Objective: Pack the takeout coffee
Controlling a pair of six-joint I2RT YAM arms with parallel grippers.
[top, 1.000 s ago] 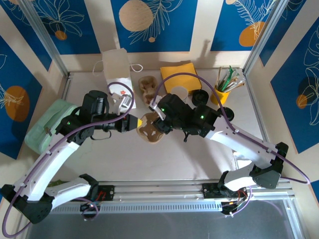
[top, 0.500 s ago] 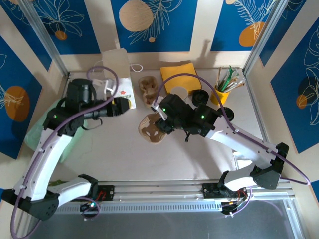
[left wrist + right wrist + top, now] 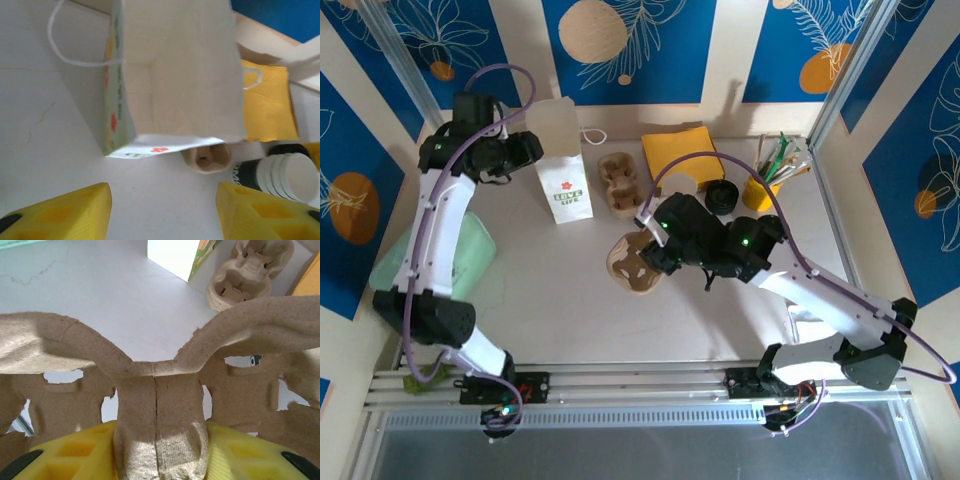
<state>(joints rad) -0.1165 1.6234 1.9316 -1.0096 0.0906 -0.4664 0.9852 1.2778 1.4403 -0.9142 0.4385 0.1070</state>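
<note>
1. Coffee, from overhead, is seen standing near the worktop's far edge, right of centre, between a yellow sheet and a straw cup. The bag is stood upright left of centre at that edge, with the left claw beside its top. A carrier is gripped mid-worktop by the right claw. A spare carrier is laid just right of the bag.
2. From the left wrist, the left claw is seen spread wide with nothing held, the bag beyond it.
3. From the right wrist, the right claw is seen clamped on the carrier's middle ridge.
</note>
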